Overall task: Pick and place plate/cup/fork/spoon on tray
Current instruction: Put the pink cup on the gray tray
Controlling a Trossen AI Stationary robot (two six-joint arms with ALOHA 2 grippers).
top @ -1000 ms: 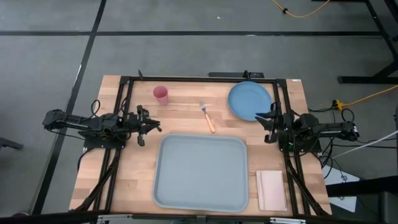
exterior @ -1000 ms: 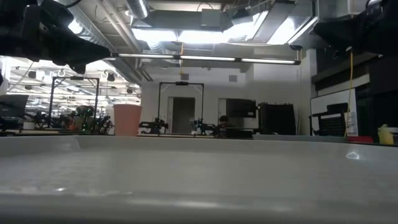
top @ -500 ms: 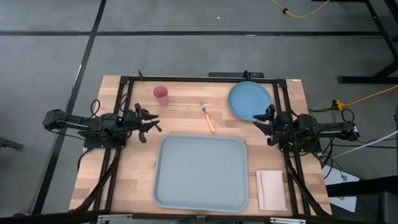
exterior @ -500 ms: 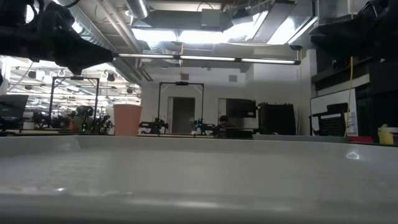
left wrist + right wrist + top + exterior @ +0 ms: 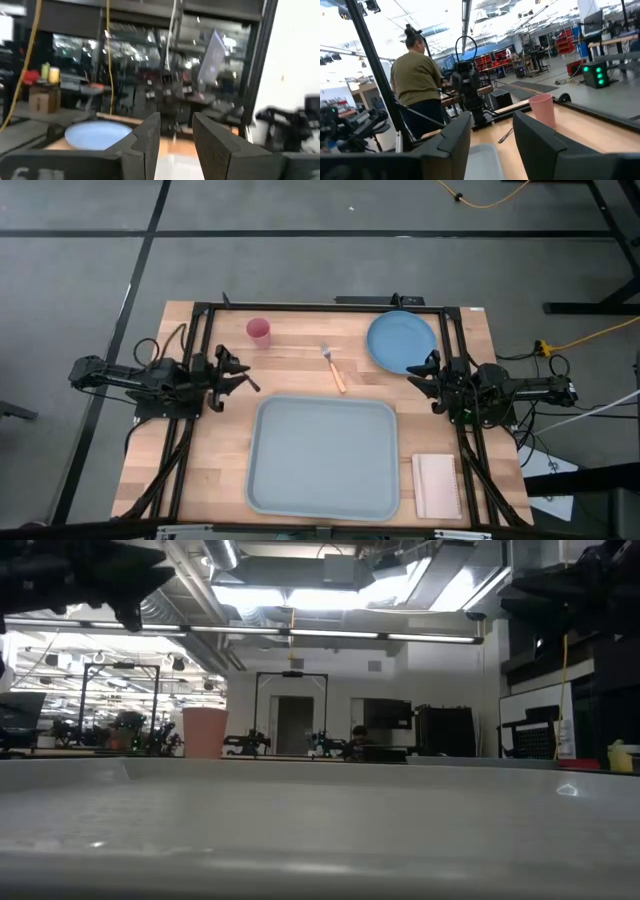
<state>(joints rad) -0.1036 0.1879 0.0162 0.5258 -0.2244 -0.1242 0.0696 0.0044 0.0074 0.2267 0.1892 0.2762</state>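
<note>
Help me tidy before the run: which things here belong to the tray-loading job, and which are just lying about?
For the job:
plate
cup
fork
tray
spoon

Lying about:
white pad

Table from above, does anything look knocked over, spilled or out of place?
Nothing stands out. The cup stands upright, the fork lies flat at a slant, the plate sits flat at the far right, and the tray lies square to the table. A spoon is in view.
</note>
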